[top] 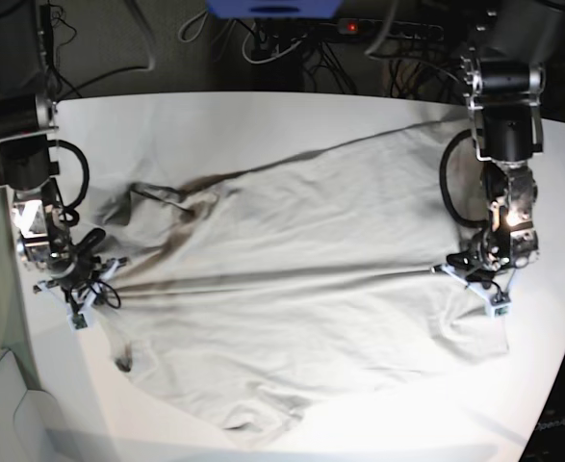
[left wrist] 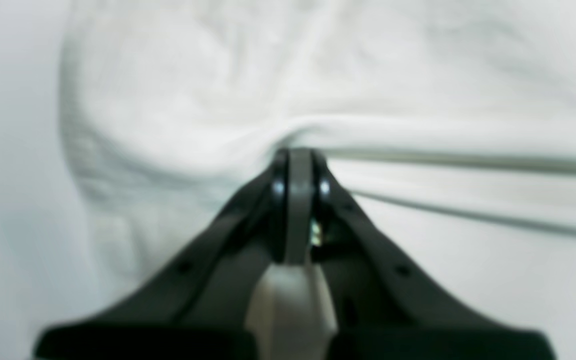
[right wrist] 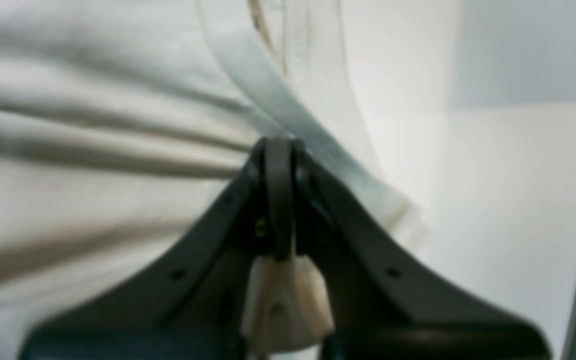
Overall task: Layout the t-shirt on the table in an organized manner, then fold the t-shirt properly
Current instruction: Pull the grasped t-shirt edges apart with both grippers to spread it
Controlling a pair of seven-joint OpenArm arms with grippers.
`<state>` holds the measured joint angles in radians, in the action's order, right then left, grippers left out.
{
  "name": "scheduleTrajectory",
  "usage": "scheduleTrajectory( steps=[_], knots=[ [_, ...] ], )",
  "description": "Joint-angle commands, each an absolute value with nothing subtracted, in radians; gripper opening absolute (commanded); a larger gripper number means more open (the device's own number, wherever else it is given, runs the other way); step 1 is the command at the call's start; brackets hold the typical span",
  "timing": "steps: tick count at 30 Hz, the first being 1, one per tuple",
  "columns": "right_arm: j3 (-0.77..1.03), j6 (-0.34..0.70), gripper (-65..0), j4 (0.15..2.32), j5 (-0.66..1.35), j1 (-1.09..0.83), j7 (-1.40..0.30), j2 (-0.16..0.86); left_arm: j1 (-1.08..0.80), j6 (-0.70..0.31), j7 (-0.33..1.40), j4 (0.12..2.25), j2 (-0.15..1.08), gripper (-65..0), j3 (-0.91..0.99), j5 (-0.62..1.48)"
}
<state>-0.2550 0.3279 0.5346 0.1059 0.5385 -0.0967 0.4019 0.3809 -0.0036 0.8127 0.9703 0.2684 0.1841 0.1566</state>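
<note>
White table (top: 263, 115) carries the t-shirt (top: 301, 279), pinched taut between left claw (top: 452, 269) and right claw (top: 109, 272).

— What's your desk (top: 292, 115) like?

— You've got a glossy white top with a rounded edge, filling most of the base view; bare surface shows along the top and in the lower right corner.

— And lying on it?

— Only the t-shirt (top: 301, 289): pale grey-beige, spread wide across the middle, creased along a line running left to right, with a rumpled fold toward the upper left and its lower edge near the bottom of the frame.
</note>
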Motion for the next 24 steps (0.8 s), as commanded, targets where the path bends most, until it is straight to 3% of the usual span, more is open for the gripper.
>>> scheduleTrajectory(
  steps=[1,9,18,24],
  knots=[
    [-0.246,0.306,-65.0,0.519,0.044,0.495,-0.257,0.421,0.417,0.012,0.803,0.989,0.288,-64.8,0.188,0.156],
    [-0.067,0.309,-65.0,0.923,0.050,0.266,-0.257,0.386,0.421,0.005,0.819,1.095,0.315,-64.8,0.189,0.163],
    [0.096,0.309,-65.0,1.414,0.042,0.097,-0.344,0.289,0.189,0.005,1.050,1.474,0.242,-64.8,0.191,0.163],
    [0.142,0.309,-65.0,1.593,0.050,0.036,-0.455,0.288,0.007,0.004,1.084,1.561,0.205,-64.8,0.189,0.157]
  ],
)
